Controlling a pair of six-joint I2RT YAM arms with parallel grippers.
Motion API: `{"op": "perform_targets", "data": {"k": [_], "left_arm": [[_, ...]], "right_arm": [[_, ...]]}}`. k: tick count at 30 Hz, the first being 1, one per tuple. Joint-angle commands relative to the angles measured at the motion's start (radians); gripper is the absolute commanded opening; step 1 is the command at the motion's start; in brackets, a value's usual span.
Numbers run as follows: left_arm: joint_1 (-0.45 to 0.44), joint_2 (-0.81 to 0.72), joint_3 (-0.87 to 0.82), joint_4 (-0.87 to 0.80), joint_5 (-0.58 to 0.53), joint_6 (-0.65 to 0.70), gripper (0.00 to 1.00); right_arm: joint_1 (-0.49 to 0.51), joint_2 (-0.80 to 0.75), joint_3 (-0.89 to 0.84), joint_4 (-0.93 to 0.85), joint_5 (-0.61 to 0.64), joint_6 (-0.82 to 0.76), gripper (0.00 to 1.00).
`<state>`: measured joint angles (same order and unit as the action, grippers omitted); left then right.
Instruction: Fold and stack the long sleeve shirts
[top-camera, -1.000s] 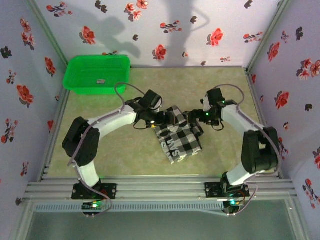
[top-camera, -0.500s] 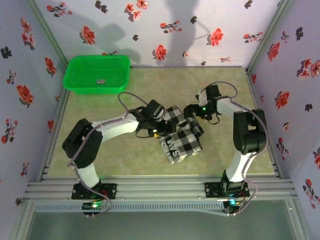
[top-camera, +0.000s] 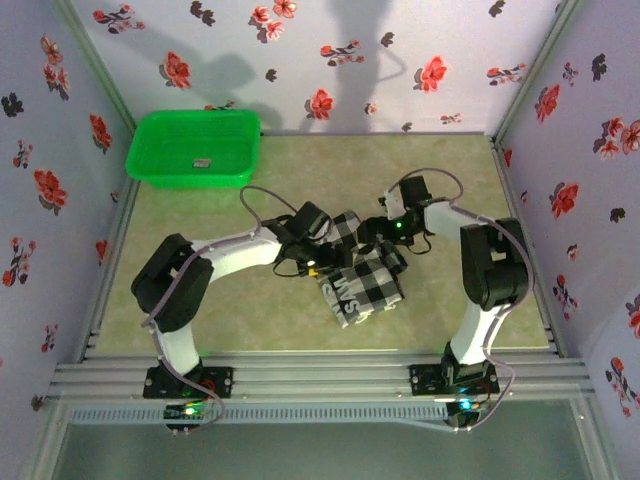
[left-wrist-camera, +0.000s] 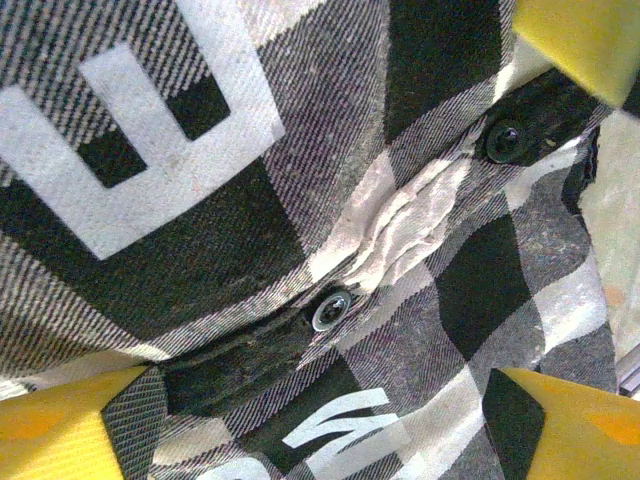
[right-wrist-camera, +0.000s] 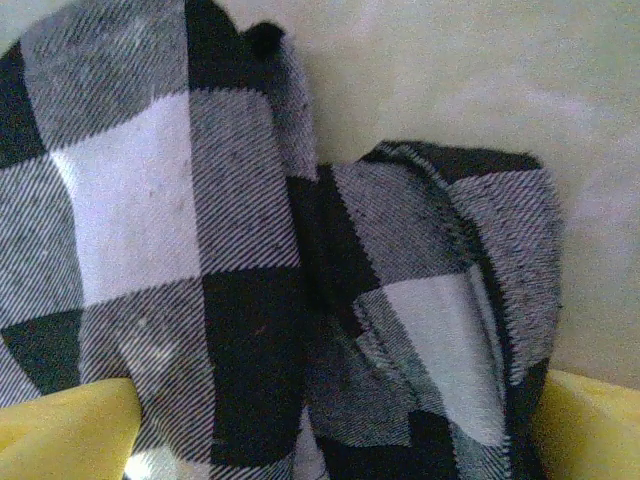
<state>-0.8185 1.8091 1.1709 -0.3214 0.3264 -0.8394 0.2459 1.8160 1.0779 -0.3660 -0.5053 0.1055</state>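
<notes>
Two arms rise from the near edge of the table (top-camera: 250, 315) and meet over one black-and-white checked shirt (top-camera: 365, 285). The shirt lies as a folded bundle at mid-table, with its white lettering (top-camera: 348, 296) facing up on the near half. The left gripper (top-camera: 328, 252) sits at the bundle's 10 o'clock edge with its jaws spread wide. In the left wrist view its yellow fingers (left-wrist-camera: 60, 425) stand apart, with a snap button (left-wrist-camera: 330, 308) and cloth between them but nothing pinched. The right gripper (top-camera: 374, 238) presses at the 1 o'clock edge, likewise released, and its fingers (right-wrist-camera: 60, 425) straddle a loose fold. Since a second ago the right arm's elbow has swung in toward 9 o'clock, the left wrist has eased toward 6 o'clock, and the bundle has barely moved. Farthest back, at 10 o'clock, stands the green basket (top-camera: 150, 165).
</notes>
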Motion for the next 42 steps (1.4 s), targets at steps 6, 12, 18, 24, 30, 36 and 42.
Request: {"op": "perform_targets", "data": {"k": [6, 12, 18, 24, 30, 36, 42], "left_arm": [[0.005, 0.035, -0.009, -0.001, 0.002, 0.019, 0.85], [0.026, 0.025, -0.007, 0.000, 0.010, 0.027, 0.85], [0.071, -0.008, 0.029, -0.035, 0.025, 0.058, 0.85], [0.172, -0.110, 0.087, -0.118, 0.028, 0.106, 0.85], [0.303, -0.241, 0.162, -0.205, 0.030, 0.161, 0.86], [0.390, -0.329, 0.185, -0.250, 0.033, 0.193, 0.87], [0.403, -0.372, 0.125, -0.267, 0.034, 0.195, 0.87]], "right_arm": [[0.029, -0.036, -0.052, -0.026, -0.059, 0.027, 0.96], [0.081, -0.043, -0.063, -0.077, 0.016, 0.028, 0.80], [0.083, -0.057, -0.034, -0.139, 0.172, 0.080, 0.27], [0.083, -0.171, 0.051, -0.273, 0.348, 0.117, 0.00], [0.084, -0.321, 0.200, -0.508, 0.810, 0.139, 0.00], [0.147, -0.355, 0.282, -0.605, 1.193, 0.111, 0.00], [0.346, -0.112, 0.337, -0.685, 1.317, 0.139, 0.00]]}}
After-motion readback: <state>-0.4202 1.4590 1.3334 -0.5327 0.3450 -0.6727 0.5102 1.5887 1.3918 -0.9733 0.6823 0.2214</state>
